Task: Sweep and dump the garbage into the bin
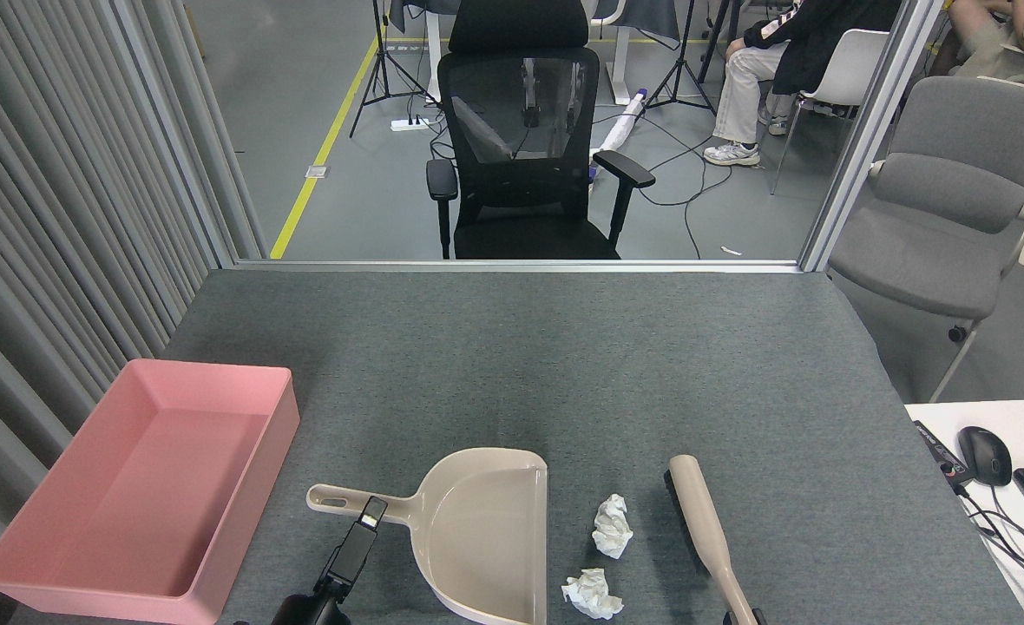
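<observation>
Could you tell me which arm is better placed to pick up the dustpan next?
Left. Its end effector sits right by the dustpan handle, while the right arm barely shows at the brush handle, beyond the tissue wads.

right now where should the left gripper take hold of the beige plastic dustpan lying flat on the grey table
Take the beige plastic dustpan by its slim handle, which sticks out leftward from the wide scoop toward the pink plastic bin. Come in level from the near side, one jaw above the handle and one below: it lies flat on the grey table, and the left gripper is already at its near edge.
</observation>
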`<act>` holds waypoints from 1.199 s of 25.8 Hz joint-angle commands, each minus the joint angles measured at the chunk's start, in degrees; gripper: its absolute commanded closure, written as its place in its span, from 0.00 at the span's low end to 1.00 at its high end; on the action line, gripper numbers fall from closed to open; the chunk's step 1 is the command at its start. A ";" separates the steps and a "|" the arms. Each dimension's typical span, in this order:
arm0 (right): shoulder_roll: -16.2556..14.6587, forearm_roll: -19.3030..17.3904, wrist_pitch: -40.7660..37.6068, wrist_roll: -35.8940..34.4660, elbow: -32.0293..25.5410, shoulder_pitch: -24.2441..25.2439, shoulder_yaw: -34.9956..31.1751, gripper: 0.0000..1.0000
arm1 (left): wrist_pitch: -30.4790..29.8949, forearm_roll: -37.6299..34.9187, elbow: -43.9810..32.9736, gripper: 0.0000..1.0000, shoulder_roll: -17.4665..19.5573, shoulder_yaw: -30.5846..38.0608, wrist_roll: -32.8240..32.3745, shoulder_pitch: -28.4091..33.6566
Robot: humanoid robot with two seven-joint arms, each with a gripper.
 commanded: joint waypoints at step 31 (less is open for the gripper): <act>0.22 -0.40 0.20 -0.28 -0.36 0.83 -0.17 0.98 | 1.27 -1.52 7.76 0.47 0.11 0.42 0.14 -7.37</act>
